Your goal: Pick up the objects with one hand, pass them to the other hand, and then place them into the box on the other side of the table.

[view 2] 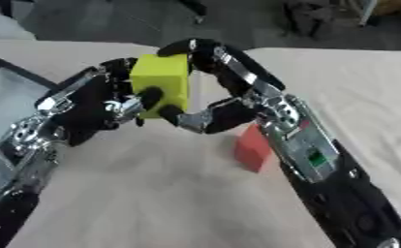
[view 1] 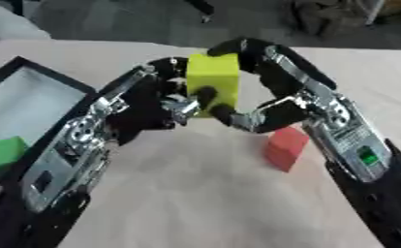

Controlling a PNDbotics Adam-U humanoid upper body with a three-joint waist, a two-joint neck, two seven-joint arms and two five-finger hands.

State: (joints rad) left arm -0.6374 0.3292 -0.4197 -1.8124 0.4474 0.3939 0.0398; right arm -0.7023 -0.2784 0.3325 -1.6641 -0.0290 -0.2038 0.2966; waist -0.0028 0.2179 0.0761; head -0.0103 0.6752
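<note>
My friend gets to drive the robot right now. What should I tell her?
Left hand: fingers curled on the yellow block, held up mid-table.
Right hand: fingers also curled round that block, so the handover is under way.
Red block: on the table under the right arm, untouched.
Green block: already in the box on the left.
Left: finish the pass, box the yellow one, then the red.

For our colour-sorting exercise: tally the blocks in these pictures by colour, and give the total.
Yellow block: 1
Red block: 1
Green block: 1
Total: 3
</note>
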